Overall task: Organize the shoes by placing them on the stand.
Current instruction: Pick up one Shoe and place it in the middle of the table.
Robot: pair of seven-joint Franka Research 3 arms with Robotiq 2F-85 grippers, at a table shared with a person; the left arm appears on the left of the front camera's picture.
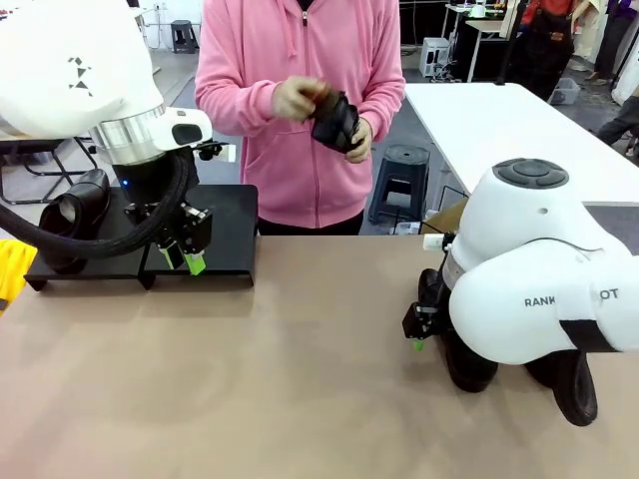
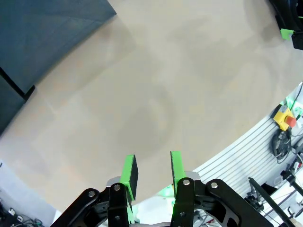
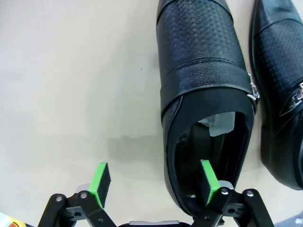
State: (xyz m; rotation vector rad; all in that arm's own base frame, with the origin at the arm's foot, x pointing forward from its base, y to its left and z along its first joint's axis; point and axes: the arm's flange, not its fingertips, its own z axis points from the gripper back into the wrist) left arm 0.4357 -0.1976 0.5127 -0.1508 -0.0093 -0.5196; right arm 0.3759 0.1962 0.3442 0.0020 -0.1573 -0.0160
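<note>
R end effector [image 3: 154, 179]: you've got it wide open, low at the counter [image 3: 61, 85] on your right. One green pad [image 3: 208, 182] sits inside the near shoe [image 3: 203, 71] at its heel opening, the other outside on the bare-counter side. The jaws straddle the shoe's side wall and aren't clamped.
Near shoe: flat on the counter, toe pointing away from the wrist cam. Textured strap w/ buckle, pale lining visible.
Second shoe [image 3: 279, 94]: just beside the 1st, roughly parallel, also on the counter.
L end effector [image 2: 152, 172]: partly open, nothing btwn the pads. It hangs over bare counter, just in front of the stand [image 1: 225, 235].
Stand: far-left part of the counter, 2 black platforms side by side, well apart from the 2 shoes at your right.
Third shoe [image 1: 75, 210]: on the stand's left platform, partly hidden by the L arm's cable [image 1: 110, 244].
Person: far side of the counter, pink hoodie [image 1: 290, 170], hands [image 1: 295, 98] at chest height.
Fourth shoe [image 1: 334, 122]: held in the person's hands, up off the counter.
</note>
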